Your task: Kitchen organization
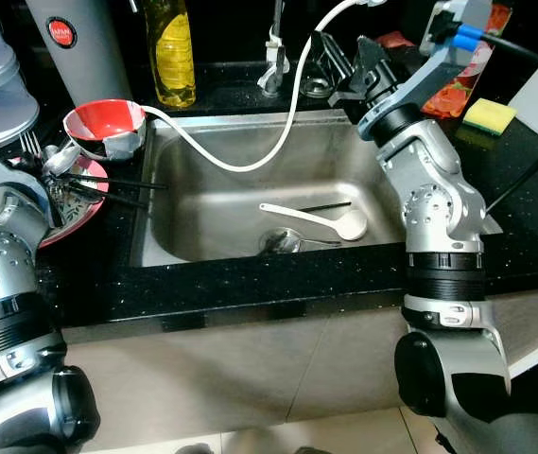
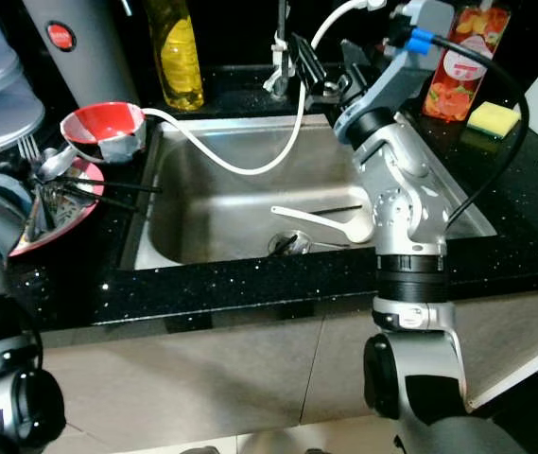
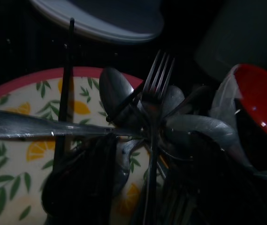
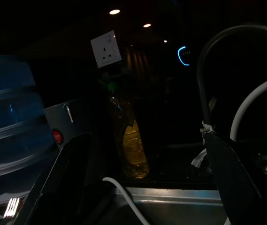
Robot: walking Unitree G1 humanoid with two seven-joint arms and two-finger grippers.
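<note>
The right gripper (image 1: 344,71) is up over the back rim of the sink (image 1: 193,236), right next to the faucet (image 1: 272,57). Its two black fingers are spread wide apart with nothing between them, which is pretty clear in the right wrist view. The left gripper (image 3: 138,197) is down low over the flowery plate (image 1: 84,208) on the counter left of the sink; it's too dark there to tell if its fingers are apart or together. That plate is piled with cutlery: a fork (image 3: 154,108) and spoons, plus black chopsticks (image 1: 122,182) poking out toward the sink. A red bowl (image 1: 106,123) sits just behind the plate. Inside the sink there's a white ladle-type spoon (image 1: 321,220) near the drain, and a white hose (image 1: 278,132) loops across the basin. A yellow oil bottle (image 1: 170,52) stands behind the sink.
</note>
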